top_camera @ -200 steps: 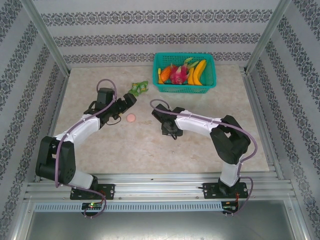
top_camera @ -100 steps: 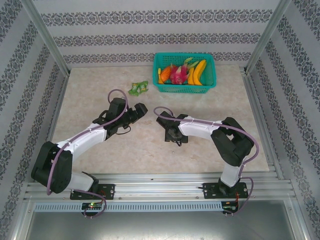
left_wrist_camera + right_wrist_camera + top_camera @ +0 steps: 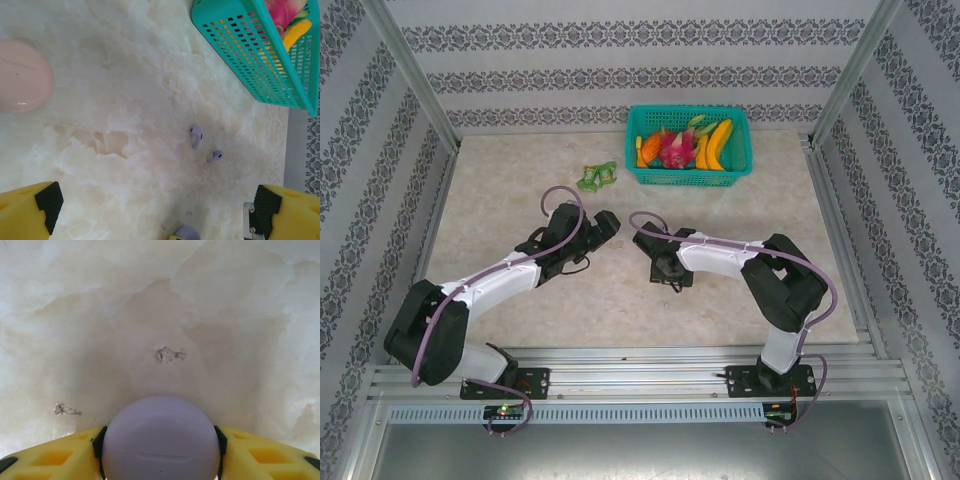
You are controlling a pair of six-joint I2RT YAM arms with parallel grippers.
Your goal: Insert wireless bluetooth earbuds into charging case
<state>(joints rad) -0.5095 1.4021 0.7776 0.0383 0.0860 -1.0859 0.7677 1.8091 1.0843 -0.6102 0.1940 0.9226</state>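
Just ahead of the wide-open left end effector (image 3: 156, 205), two lilac earbuds (image 3: 195, 136) lie toward the teal basket (image 3: 250, 55); the right end effector (image 3: 160, 442) grips the lilac case (image 3: 160, 425).

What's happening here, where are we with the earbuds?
The right gripper is clamped on the closed lilac charging case, low over the marble table. The left gripper hangs wide open and empty above two lilac earbuds lying loose on the table. A closed pink case sits off to one side. Neither lilac bud has been picked up or put in a case yet.
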